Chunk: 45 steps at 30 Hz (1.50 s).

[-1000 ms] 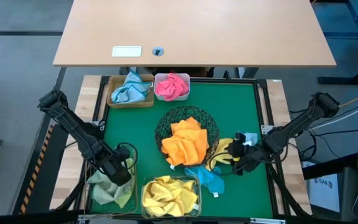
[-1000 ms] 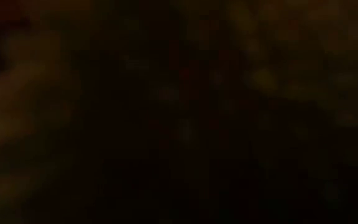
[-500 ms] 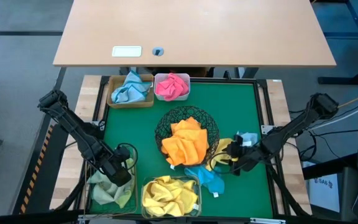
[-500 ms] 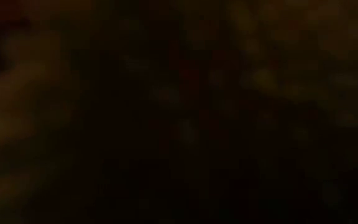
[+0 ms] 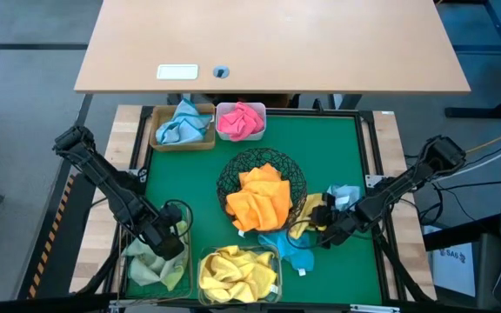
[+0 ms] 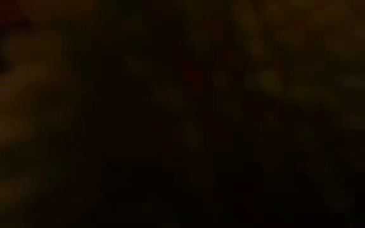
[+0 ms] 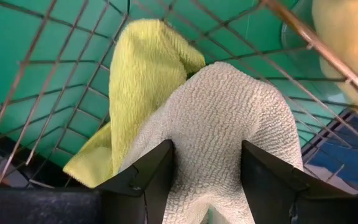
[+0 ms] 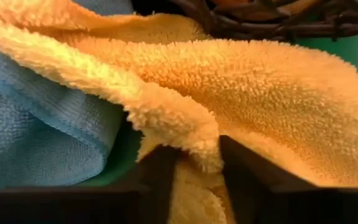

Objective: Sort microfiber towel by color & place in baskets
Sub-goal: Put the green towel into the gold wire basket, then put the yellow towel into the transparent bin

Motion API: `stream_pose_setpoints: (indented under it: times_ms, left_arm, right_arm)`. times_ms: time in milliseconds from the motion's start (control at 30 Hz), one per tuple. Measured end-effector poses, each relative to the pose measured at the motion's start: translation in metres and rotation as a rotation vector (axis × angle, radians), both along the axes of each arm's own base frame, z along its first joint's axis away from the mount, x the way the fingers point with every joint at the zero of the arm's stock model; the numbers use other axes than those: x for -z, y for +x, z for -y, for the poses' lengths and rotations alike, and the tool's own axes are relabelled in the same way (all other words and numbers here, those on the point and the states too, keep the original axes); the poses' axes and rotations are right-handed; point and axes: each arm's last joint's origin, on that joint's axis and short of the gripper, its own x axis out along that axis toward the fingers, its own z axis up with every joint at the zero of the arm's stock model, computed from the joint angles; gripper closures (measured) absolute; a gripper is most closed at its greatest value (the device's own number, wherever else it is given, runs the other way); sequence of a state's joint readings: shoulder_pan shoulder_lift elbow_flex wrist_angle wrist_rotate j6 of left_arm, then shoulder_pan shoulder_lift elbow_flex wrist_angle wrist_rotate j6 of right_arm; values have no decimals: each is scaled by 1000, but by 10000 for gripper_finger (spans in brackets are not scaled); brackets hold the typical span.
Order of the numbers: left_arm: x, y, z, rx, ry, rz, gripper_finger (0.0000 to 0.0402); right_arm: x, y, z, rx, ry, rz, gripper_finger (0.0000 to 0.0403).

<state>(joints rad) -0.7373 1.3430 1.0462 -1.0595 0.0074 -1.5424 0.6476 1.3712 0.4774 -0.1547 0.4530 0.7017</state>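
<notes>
overhead, a green mat (image 5: 337, 148) covers the desk (image 5: 394, 130), and a bare wooden tabletop (image 5: 272, 43) stands beyond its far edge. the low view is too dark to tell anything.

the round black wire bowl (image 5: 292, 174) sits in the middle of the mat with an orange towel (image 5: 259, 198) heaped in it and spilling over its near rim. at the far left corner the tan square tray (image 5: 156, 139) holds a light blue towel (image 5: 181, 126), and just beside it the white plastic tub (image 5: 259, 130) holds a pink towel (image 5: 240, 119). along the near edge the clear plastic box (image 5: 273, 261) is full of yellow towels (image 5: 236, 271), and at the near left corner the copper-brown wire-mesh square basket (image 5: 179, 209) holds pale green towels (image 5: 150, 265).

the left gripper (image 5: 168, 243) is down inside the mesh basket; in its wrist view its fingers (image 7: 148, 177) stand apart, one on each side of a pale towel fold (image 7: 225, 130), touching it, with a lime towel (image 7: 145, 87) beside that.

the right gripper (image 5: 324, 228) is low near the right edge, beside the wire bowl, over a loose yellow towel (image 5: 310, 209) that lies on a blue towel (image 5: 287, 248). in its wrist view its fingers (image 8: 247, 168) sit close on either side of a fold of the yellow towel (image 8: 197, 81), pinching it.
</notes>
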Motion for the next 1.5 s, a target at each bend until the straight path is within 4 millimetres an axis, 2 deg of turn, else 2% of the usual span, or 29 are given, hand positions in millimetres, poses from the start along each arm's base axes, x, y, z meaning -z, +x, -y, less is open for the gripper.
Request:
stream_pose_setpoints:
  times_ms: [133,167,400,500,633,833,1000,1200,1500]
  left_arm:
    - [0,2,0,-12,33,45,230]
    - [0,2,0,-12,31,48,230]
    - [-1,3,1,-6,15,50,230]
    - [-2,4,2,0,-5,69,230]
    - [-9,-2,1,16,-58,65,230]
    - [-32,-10,-5,17,-127,139,230]
    - [-46,-15,-10,13,-161,200,230]
    - [-48,-15,-11,6,-169,212,230]
    - [-49,-11,-12,-28,-107,302,230]
  right_arm:
    - [0,0,0,-1,4,5,372]
    - [-1,1,-1,-1,5,7,387]
    - [-15,10,-10,-78,68,-2,384]
    - [-27,17,-17,-136,84,10,397]
    - [-49,25,-24,-186,51,-31,393]
    - [-94,32,-29,-220,-25,-115,397]
    - [-136,38,-33,-262,-49,-104,399]
    - [-192,44,-38,-304,-50,11,400]
    - [-269,50,-41,-404,-54,316,401]
